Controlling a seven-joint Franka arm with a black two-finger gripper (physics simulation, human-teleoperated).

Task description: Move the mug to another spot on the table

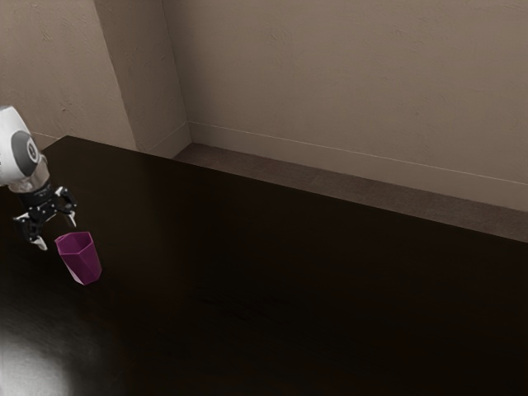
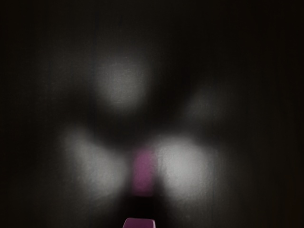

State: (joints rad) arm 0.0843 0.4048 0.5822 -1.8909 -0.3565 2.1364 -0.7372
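A purple faceted mug (image 1: 79,257) stands upright on the dark glossy table (image 1: 272,280), near the exterior view's left edge. My black gripper (image 1: 56,233) hangs just above the mug's rim, slightly toward the exterior view's left, with its fingers spread open and nothing between them. In the wrist view a sliver of the purple mug (image 2: 139,222) shows right under the hand, and a blurred purple reflection (image 2: 144,171) lies on the table beyond it.
The table stretches wide and bare toward the exterior view's right and front. Its far edge (image 1: 330,191) runs diagonally along a strip of carpet below a beige wall. A bright glare (image 1: 25,367) marks the lower left corner.
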